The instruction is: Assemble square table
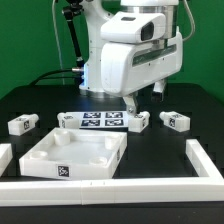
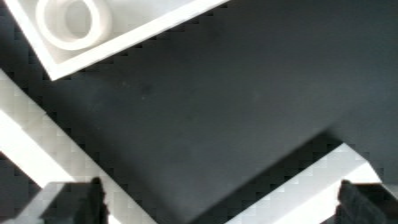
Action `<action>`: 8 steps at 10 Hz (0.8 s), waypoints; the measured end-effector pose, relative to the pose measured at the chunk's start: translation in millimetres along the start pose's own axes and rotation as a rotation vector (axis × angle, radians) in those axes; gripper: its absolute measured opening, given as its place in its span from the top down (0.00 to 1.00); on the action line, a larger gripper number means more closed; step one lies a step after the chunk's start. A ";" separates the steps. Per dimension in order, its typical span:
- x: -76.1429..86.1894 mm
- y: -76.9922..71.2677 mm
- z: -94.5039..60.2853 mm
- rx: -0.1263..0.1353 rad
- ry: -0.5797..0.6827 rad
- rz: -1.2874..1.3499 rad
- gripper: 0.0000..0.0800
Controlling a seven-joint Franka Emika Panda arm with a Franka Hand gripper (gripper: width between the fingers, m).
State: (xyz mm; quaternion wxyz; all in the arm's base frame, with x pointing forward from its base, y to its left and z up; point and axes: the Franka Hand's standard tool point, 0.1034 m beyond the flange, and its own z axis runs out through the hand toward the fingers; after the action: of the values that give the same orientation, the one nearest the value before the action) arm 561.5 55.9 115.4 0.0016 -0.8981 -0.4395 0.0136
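Observation:
The square table top (image 1: 75, 155), a white tray with a raised rim and a tag, lies at the front on the exterior view's left. Four white leg blocks show: one on the far left (image 1: 22, 124), one at each end of the marker board (image 1: 140, 122), one further right (image 1: 175, 121). My gripper (image 1: 130, 103) hangs well above the bare table, near the front right corner of the white border. In the wrist view my gripper (image 2: 217, 205) is open and empty over black table. A white piece with a round hole (image 2: 71, 22) shows there; I cannot tell which part it is.
The marker board (image 1: 100, 121) lies flat behind the table top. Long white border rails run along the front (image 1: 110, 190) and the right (image 1: 205, 160). White bands (image 2: 302, 180) cross the wrist view below my fingers. The arm's white body fills the back.

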 end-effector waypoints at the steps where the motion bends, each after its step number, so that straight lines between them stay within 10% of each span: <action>1: 0.0 0.0 0.0 0.000 0.000 0.000 0.19; 8: -5.0 -1.3 0.4 -0.004 0.001 -0.047 0.19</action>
State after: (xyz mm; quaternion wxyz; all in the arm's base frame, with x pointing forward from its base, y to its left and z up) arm 557.3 52.7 115.2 0.0005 -0.8875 -0.4606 0.0123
